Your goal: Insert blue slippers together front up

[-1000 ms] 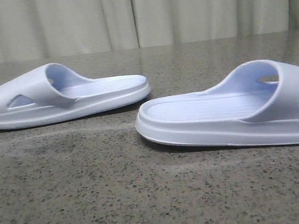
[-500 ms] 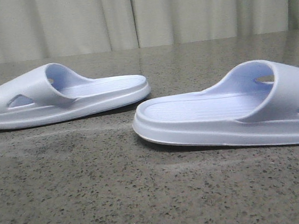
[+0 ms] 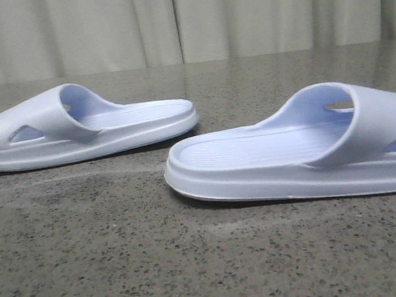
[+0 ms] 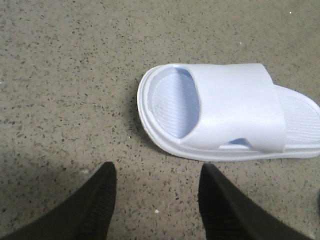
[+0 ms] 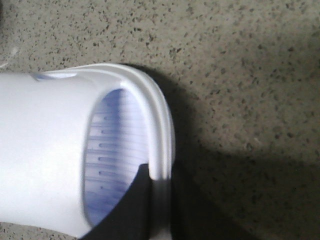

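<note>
Near slipper [image 3: 292, 163]: pale blue-lavender foam slide, thick sole w/ rounded stepped rim, fine ribs across footbed, wide smooth strap w/ triangular cut-out in side. Lies on right half of table in front view, sole down, heel end pointing left, toe end past right edge of frame.
Same slipper, right wrist cam [image 5: 75, 150]: toe rim thick and white, ribbed footbed darker blue under strap arch. Slightly blurred.
Right gripper [image 5: 157, 205]: clamped on toe rim of near slipper, one black finger inside toe opening, other outside against the sole edge.
Far slipper [image 3: 82, 125]: same make and colour, further back on left half of table, sole down, heel end pointing right, toe end near left frame edge. Strap arched high, triangular cut-out in side facing camera. Well apart from near slipper, not touching.
Same slipper, left wrist cam [image 4: 225, 112]: seen from above, strap broad and plain, ribbed footbed visible through toe opening and behind strap.
Left gripper [image 4: 156, 200]: black ribbed fingers spread apart, nothing between them, hanging over bare table just beside toe end of far slipper, not touching it.
Table [image 3: 124, 255]: grey speckled stone-look top, slight sheen.
Curtain [image 3: 184, 19]: pale, pleated, behind table's far edge.
</note>
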You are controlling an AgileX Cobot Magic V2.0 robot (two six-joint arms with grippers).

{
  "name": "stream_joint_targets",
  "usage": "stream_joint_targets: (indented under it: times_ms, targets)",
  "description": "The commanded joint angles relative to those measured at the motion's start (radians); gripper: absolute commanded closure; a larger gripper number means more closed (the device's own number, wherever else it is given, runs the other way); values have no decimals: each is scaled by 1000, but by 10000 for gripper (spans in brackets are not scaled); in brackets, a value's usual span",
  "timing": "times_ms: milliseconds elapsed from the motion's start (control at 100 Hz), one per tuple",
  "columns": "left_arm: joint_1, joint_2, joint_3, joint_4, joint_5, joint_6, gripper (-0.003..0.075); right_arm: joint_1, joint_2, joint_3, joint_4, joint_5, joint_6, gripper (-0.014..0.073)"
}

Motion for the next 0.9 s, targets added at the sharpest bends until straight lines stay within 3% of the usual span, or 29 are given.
stream_joint_targets:
  times_ms: [0,570,890]
  targets:
    - [3,45,-74,-42,-48,1,389,-7,-8,-27,17,-18,-23,701]
    - [5,410,-255,-165,49,154,389,-7,-8,-27,17,-28,-31,701]
    - [145,545,-286,-420,169,415,389,-7,-8,-27,17,-32,-36,701]
